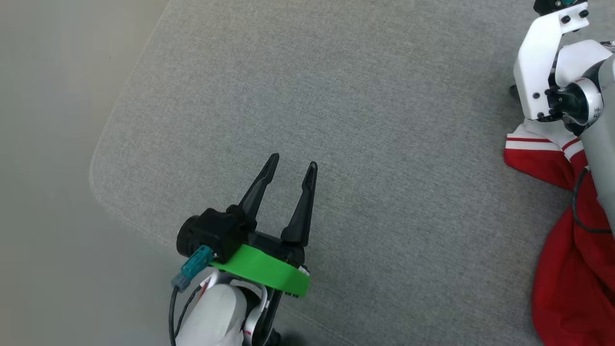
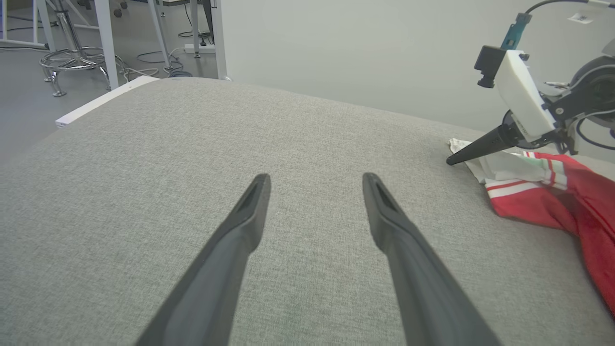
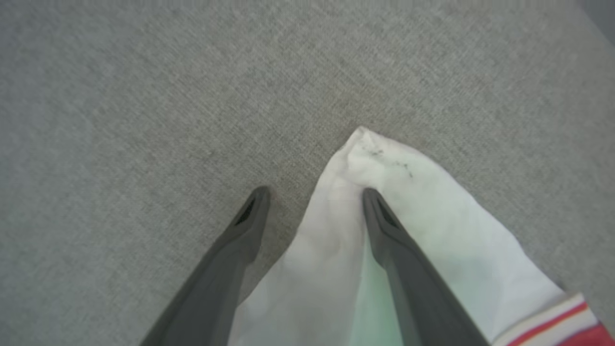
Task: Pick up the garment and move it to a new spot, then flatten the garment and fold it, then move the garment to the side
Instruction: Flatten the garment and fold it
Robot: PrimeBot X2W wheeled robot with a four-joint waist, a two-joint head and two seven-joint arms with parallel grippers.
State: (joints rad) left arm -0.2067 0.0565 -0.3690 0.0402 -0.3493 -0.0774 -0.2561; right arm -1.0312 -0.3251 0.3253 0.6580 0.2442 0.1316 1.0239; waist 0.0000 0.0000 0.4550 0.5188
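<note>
My right gripper (image 3: 314, 192), wide, straddles the red jersey's (image 1: 567, 269) white sleeve (image 3: 432, 202) edge; left gripper (image 1: 294, 161) wide, well apart from it. Likely soft, limp: pinch sleeve tip.

Lab; floor cables (image 2: 180, 73); stool base (image 2: 73, 60)

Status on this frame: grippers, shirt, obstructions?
Left gripper open over grey fabric surface. Right gripper open, straddling white sleeve, unclamped. Shirt crumpled, unfolded. No obstruction seen.
</note>
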